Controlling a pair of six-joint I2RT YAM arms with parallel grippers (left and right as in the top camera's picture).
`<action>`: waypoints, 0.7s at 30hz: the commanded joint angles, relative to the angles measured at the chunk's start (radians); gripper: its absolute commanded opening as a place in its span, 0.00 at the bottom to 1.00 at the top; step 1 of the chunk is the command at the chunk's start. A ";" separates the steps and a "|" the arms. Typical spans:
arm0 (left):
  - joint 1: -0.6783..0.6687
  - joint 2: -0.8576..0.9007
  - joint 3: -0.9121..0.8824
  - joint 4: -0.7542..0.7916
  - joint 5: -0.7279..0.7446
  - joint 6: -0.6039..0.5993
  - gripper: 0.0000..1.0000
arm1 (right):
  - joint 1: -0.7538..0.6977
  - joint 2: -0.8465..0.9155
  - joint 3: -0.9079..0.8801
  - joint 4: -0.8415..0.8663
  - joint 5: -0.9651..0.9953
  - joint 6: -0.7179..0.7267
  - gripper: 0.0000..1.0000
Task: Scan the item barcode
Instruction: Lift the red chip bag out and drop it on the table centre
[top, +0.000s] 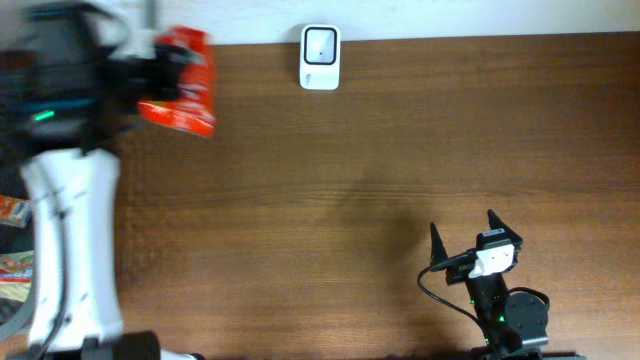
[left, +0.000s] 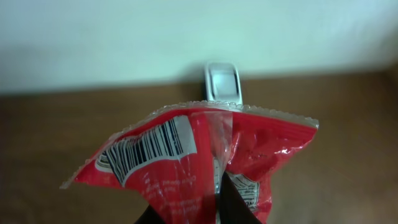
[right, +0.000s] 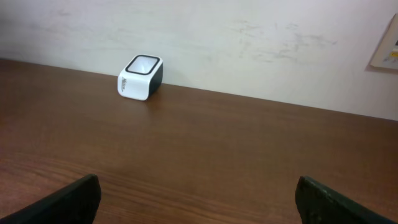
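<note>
The item is a red snack bag (top: 182, 88), held in the air over the table's far left corner with my left gripper (top: 152, 72) shut on it. In the left wrist view the bag (left: 186, 155) fills the lower middle, its black-and-white barcode (left: 149, 146) facing the camera, and my dark fingertips (left: 239, 208) pinch its lower part. The white barcode scanner (top: 320, 57) stands at the table's far edge, right of the bag; it shows behind the bag (left: 222, 84). My right gripper (top: 465, 232) rests open and empty near the front edge, with the scanner (right: 140, 77) far ahead.
The wooden table (top: 400, 150) ends at a pale wall (right: 249, 37) just behind the scanner. Colourful packets (top: 12, 265) lie in a grey basket at the table's left edge beside the left arm's white base (top: 65, 250). A paper corner (right: 388, 43) hangs on the wall at right.
</note>
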 joint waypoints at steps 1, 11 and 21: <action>-0.144 0.108 -0.029 -0.045 -0.290 -0.045 0.00 | 0.008 -0.007 -0.006 -0.004 0.002 -0.007 0.99; -0.323 0.415 -0.102 -0.107 -0.187 -0.256 0.00 | 0.008 -0.007 -0.006 -0.004 0.002 -0.007 0.99; -0.491 0.474 -0.156 -0.129 -0.169 -0.254 0.29 | 0.008 -0.007 -0.006 -0.004 0.002 -0.007 0.99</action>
